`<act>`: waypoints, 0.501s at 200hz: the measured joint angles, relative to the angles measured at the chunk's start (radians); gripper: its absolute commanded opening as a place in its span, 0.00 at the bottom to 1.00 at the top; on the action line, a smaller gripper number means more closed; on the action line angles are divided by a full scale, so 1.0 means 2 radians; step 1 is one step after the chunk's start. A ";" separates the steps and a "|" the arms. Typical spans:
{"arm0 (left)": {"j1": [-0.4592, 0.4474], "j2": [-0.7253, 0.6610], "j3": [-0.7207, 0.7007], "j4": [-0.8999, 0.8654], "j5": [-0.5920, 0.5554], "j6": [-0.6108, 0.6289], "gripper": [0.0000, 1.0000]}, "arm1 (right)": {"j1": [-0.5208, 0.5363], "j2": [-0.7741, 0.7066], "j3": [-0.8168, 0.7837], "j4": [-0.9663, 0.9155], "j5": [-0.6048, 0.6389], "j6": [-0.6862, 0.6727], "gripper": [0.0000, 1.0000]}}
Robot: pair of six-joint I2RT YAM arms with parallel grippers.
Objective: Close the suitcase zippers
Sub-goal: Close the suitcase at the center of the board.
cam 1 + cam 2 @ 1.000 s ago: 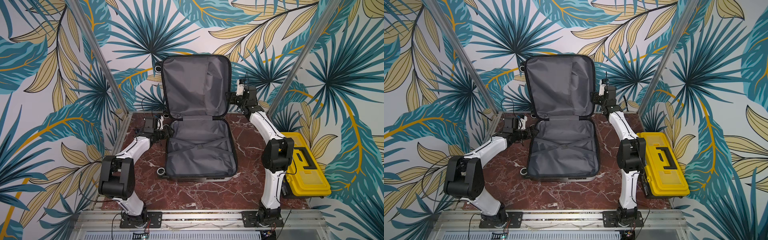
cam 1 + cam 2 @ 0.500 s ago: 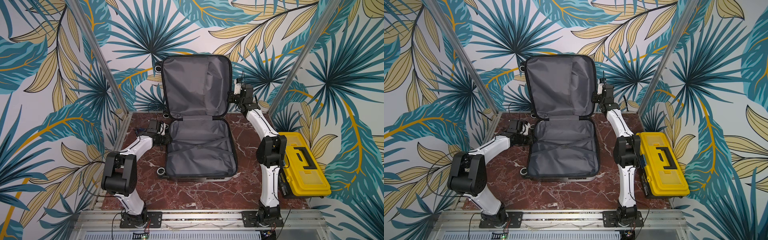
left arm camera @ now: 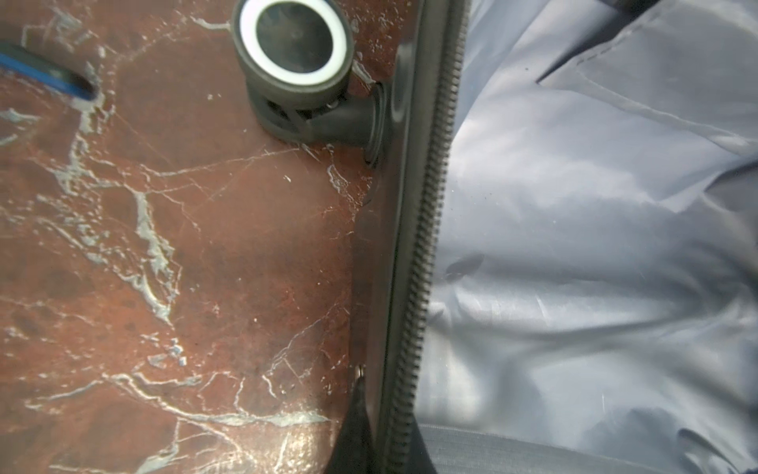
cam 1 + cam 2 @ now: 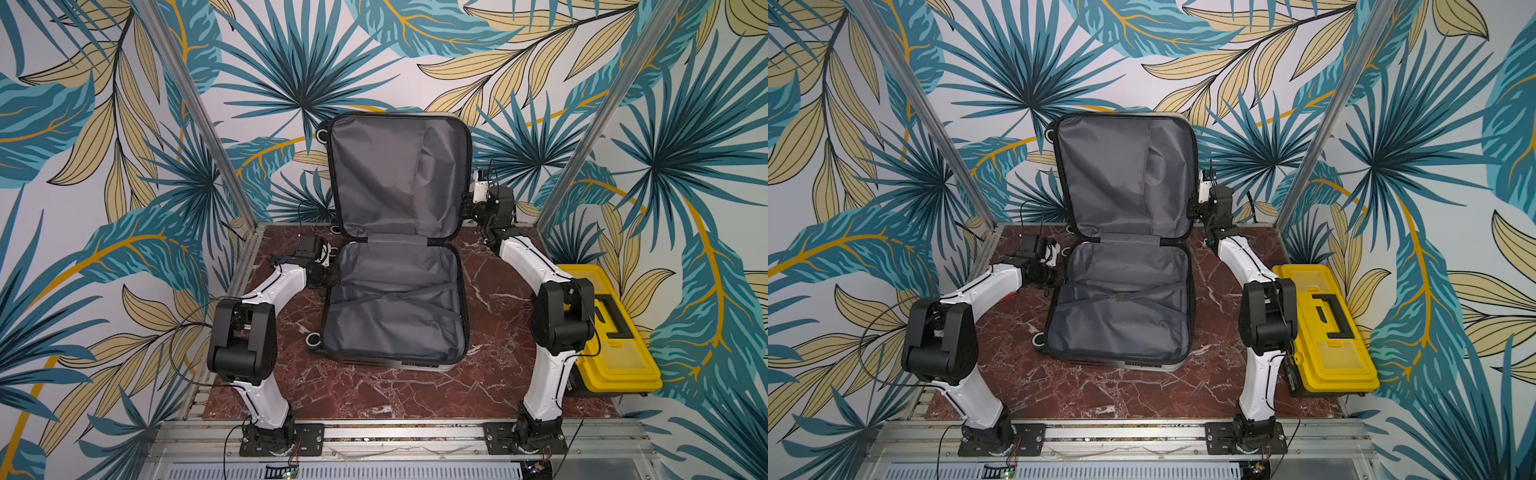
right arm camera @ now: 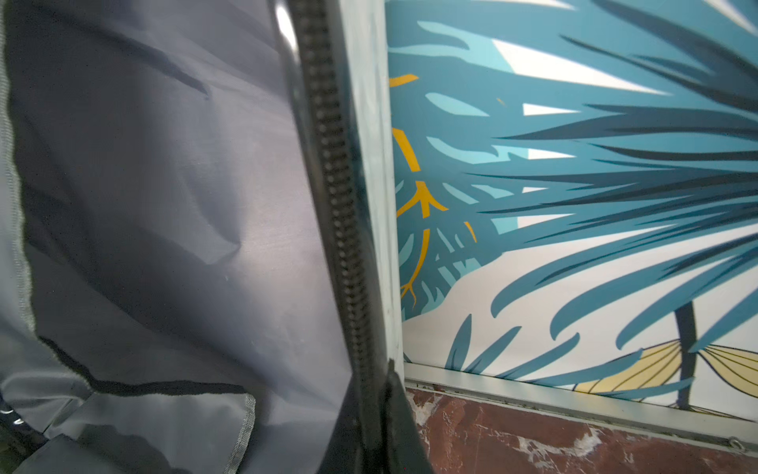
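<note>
**Suitcase wide open, zip track unjoined**

The suitcase (image 4: pixel 395 299) sits open like a chair. One half lies flat on its shell and the other stands upright behind it. Grey lining fills both halves, and crossed straps span the flat one. The flat half's side rim lies right against the closed jaws of the left gripper (image 4: pixel 332 277), and a black wheel (image 3: pixel 295 49) with a white ring sticks out just beyond them. The upright half's side edge meets the closed jaws of the right gripper (image 4: pixel 468 208). The zippers (image 3: pixel 422 254) show as a black toothed track along each rim, running away from both pairs of jaws, unjoined. No pull tab can be made out.
</note>
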 measured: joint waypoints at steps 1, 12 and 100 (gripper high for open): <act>0.000 0.001 0.001 -0.001 0.000 0.001 0.00 | 0.000 -0.003 -0.005 0.004 0.000 0.000 0.00; 0.001 0.010 0.013 -0.007 0.002 0.007 0.00 | 0.000 -0.028 -0.044 0.029 0.002 -0.006 0.00; 0.002 0.087 0.114 -0.033 0.046 0.031 0.00 | -0.003 -0.170 -0.294 0.258 0.003 -0.050 0.00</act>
